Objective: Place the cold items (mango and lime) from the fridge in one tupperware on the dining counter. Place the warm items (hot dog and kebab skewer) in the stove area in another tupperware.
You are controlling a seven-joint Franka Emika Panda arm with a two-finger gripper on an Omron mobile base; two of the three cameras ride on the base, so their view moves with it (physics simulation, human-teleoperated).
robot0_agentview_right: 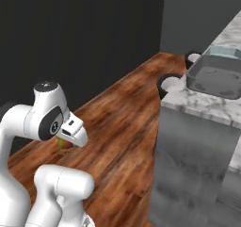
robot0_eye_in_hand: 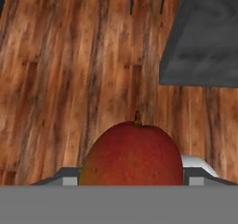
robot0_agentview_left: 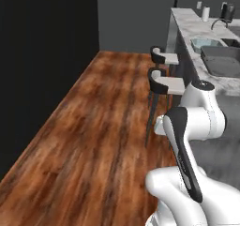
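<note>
Red skin, finely speckled and shading to orange-brown at its lower left, covers the small round mango point(robot0_eye_in_hand: 132, 154) that sits large at the bottom centre of the hand view. A short dark stem nub stands at its top. The fruit sits between the two dark finger tips of the pincer point(robot0_eye_in_hand: 132, 179), whose pads show as small grey blocks at either flank; the pincer is pinching the mango. Below it lies reddish-brown wooden plank floor point(robot0_eye_in_hand: 69, 79), well apart from the fruit.

From the right base view a sliver of the mango point(robot0_agentview_right: 65, 143) shows red with a green-yellow edge, tucked under the white hand of the arm, above the floor and left of the counter.

The long counter with white grey-veined marble top and plain dark grey sides point(robot0_agentview_right: 197, 136) stands at the right of the right base view; its dark side also fills the upper right corner of the hand view. On its top rests the shallow dark grey rectangular tray with sloped walls point(robot0_agentview_right: 214, 77), and just behind it, touching or nearly so, the shallow pale blue-green eight-sided tray point(robot0_agentview_right: 225, 52).

From the left base view both trays sit on the marble, the pale one point(robot0_agentview_left: 205, 44) farther, the dark one point(robot0_agentview_left: 221, 61) nearer. Two dark stools with pale seats point(robot0_agentview_left: 164, 82) stand beside the counter.
</note>
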